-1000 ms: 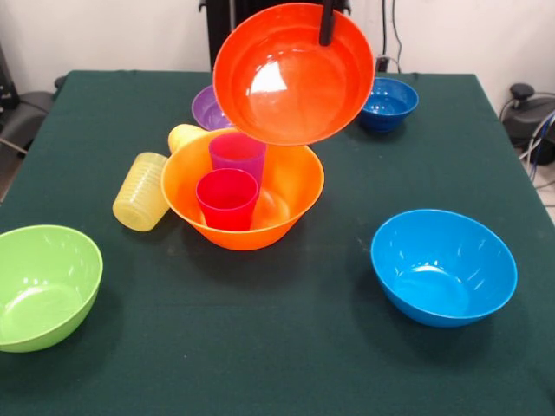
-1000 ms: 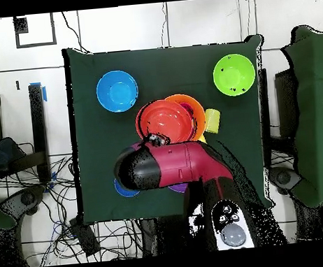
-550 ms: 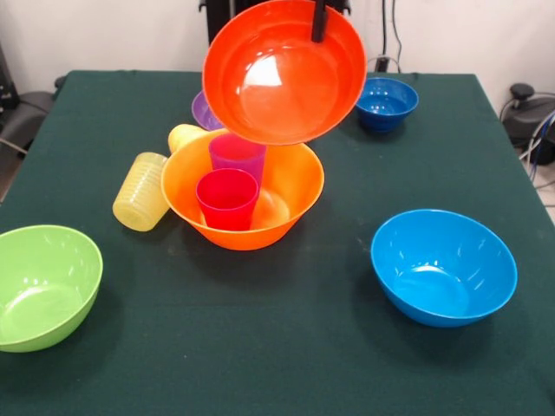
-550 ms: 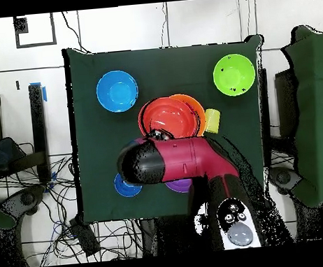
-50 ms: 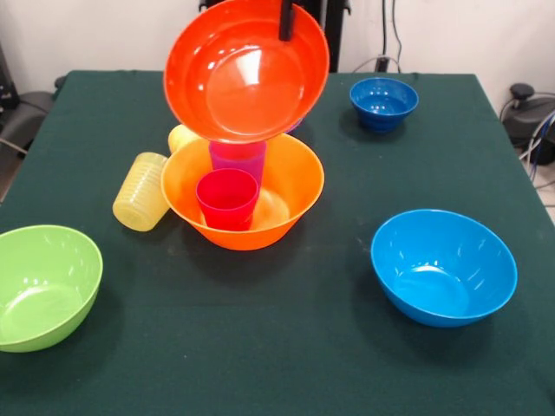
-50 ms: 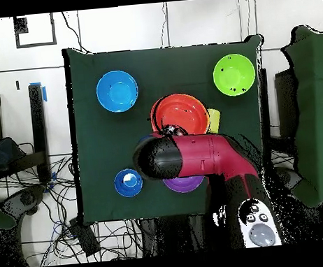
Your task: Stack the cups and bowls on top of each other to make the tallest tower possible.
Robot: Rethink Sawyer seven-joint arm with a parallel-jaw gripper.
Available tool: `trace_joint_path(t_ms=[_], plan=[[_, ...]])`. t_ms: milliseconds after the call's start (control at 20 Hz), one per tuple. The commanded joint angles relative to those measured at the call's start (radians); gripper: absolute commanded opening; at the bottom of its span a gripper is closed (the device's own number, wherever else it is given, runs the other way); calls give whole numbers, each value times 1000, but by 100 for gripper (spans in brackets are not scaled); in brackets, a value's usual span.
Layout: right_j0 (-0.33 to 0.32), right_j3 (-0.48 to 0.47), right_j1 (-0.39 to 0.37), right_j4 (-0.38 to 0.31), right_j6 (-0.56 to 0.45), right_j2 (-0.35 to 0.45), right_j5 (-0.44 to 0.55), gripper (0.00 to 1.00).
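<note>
The red-orange bowl (image 5: 245,71) shifted left over two upright cups (image 5: 228,198).

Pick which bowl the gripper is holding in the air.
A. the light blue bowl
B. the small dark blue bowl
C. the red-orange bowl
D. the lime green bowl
C: the red-orange bowl hangs tilted from the gripper at its rim, above the orange-yellow bowl, while the other three sit on the table.
</note>
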Motion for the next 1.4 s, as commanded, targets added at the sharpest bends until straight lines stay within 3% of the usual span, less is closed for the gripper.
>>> trace_joint_path(t_ms=[50, 500, 950, 1400], plan=[[-43, -32, 57, 11, 82, 71, 8, 0], [-50, -28, 90, -26, 90, 87, -52, 0], [68, -106, 160, -119, 216, -66, -12, 0], [86, -115, 174, -137, 185, -97, -81, 0]])
